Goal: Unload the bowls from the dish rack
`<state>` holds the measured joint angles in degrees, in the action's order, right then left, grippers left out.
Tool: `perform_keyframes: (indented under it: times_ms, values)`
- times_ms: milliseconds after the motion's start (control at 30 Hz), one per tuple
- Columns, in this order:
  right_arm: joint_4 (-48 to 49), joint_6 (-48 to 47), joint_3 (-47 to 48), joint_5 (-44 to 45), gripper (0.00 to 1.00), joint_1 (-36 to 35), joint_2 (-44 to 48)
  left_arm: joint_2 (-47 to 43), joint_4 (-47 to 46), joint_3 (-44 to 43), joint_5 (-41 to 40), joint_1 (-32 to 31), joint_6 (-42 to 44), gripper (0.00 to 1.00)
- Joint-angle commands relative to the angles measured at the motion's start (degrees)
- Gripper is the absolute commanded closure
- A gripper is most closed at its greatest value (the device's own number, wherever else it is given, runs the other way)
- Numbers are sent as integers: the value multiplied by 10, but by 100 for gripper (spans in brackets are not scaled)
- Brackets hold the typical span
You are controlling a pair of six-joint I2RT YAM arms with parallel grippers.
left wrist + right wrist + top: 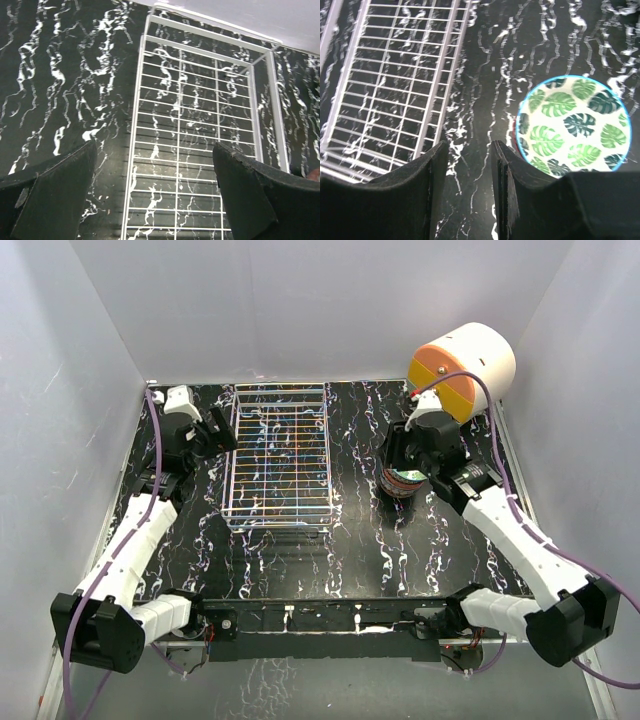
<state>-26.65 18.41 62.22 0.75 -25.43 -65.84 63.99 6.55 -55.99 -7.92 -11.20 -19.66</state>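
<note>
Now the dish rack (278, 455) sits left of centre on the black marbled worktop (360, 550), whose pattern shows through its wire grid. The bowls (402, 483) stand well apart from it to the right, in what looks like a stack; I cannot count them. The topmost, the leaf bowl (572, 125), has a white inside with green leaves and a blue rim. The right jaws hang over that stack, spread a little, with only worktop between the fingers (427, 190). The leaf bowl lies just right of them, outside the gap. The left jaws hover at the rack's far left side, spread wide and holding nothing, straddling its left rail. A white-and-orange cylinder (462, 365) lies in the far right corner.
</note>
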Motion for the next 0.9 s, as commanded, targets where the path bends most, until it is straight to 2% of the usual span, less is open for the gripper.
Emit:
perform_keyframes:
  times_ms: [0, 100, 200, 333, 600, 667, 767, 867]
  values:
    - [45, 17, -15, 127, 54, 0, 35, -19, 17, 11, -93, 3, 4, 3]
    - [23, 19, 2, 181, 37, 7, 41, -17, 13, 17, -102, 2, 3, 3]
    - [-23, 29, 35, 187, 31, 48, 27, -9, 15, 16, -92, 2, -1, 3]
    - [-26, 42, 29, 116, 31, 150, 24, -4, 13, 17, -82, 2, -6, 3]
    - [26, 76, -18, 54, 31, 310, 36, 1, 10, 20, -69, 2, -9, 3]
    - [36, 81, -37, 52, 32, 335, 31, 0, 9, 22, -68, 3, -10, 3]
    - [54, 86, -74, 29, 43, 360, 20, -1, 8, 24, -66, 3, -10, 3]
    - [77, 97, -110, -10, 43, 391, 11, 0, 8, 23, -60, 3, -11, 3]
